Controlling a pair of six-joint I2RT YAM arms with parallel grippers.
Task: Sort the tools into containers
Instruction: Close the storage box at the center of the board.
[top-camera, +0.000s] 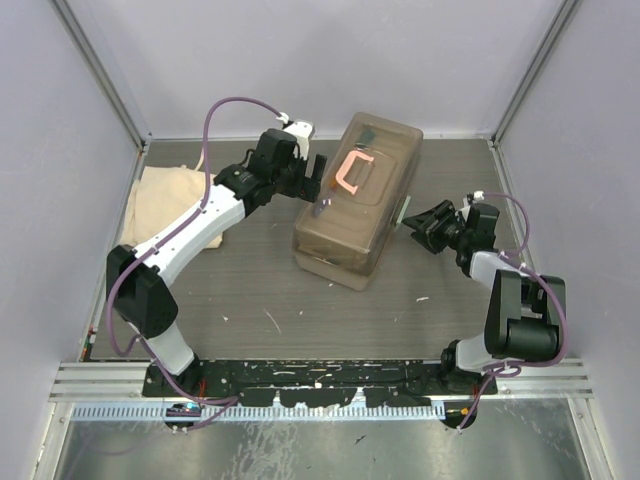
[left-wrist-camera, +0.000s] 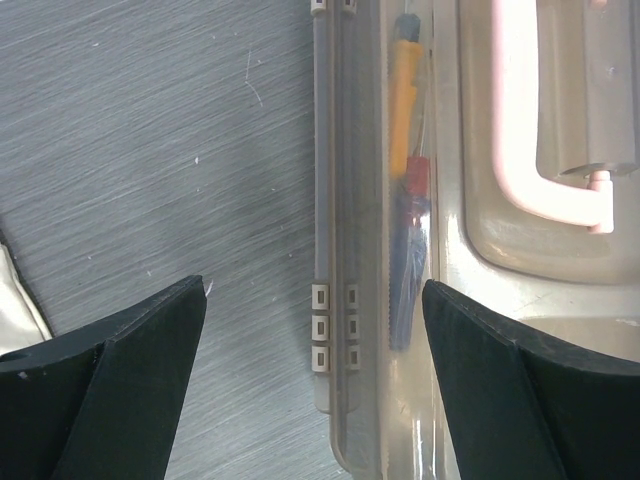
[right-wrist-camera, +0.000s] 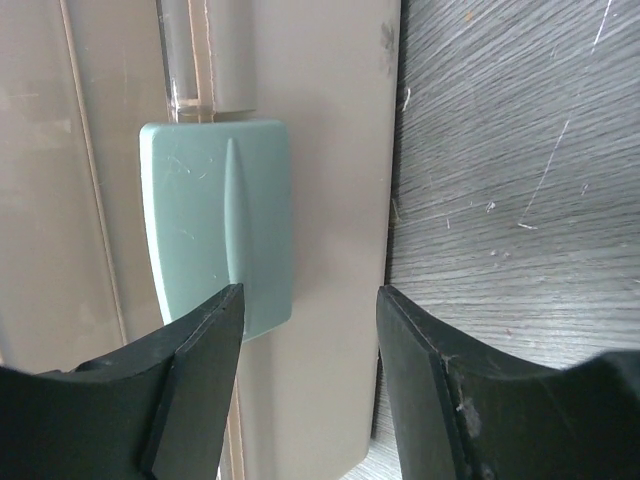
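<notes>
Closed brown translucent toolbox (top-camera: 355, 200) on the grey table (top-camera: 250, 290), seen from above and from both wrists. The toolbox lies askew in the far half of the table, a little right of centre, one short end close to the far edge. Its salmon-pink handle (top-camera: 352, 172) lies flat in a recess on the lid.

The left tool (top-camera: 312, 185) is at the long side of the toolbox that faces the table's left edge. Its jaws are spread wide, one finger over bare table and the other over the lid, with the hinged rim between them, and they hold nothing. Through the lid beside that rim, an orange-handled screwdriver (left-wrist-camera: 403, 110) and a blue-and-red-handled screwdriver (left-wrist-camera: 408, 260) lie end to end inside.

The right tool (top-camera: 418, 222) is at the opposite long side, level with the pale green latch (right-wrist-camera: 215, 220). Its jaws are partly spread and empty, and one fingertip overlaps the latch's lower corner.

A cream cloth (top-camera: 170, 200) lies crumpled at the far left corner.
</notes>
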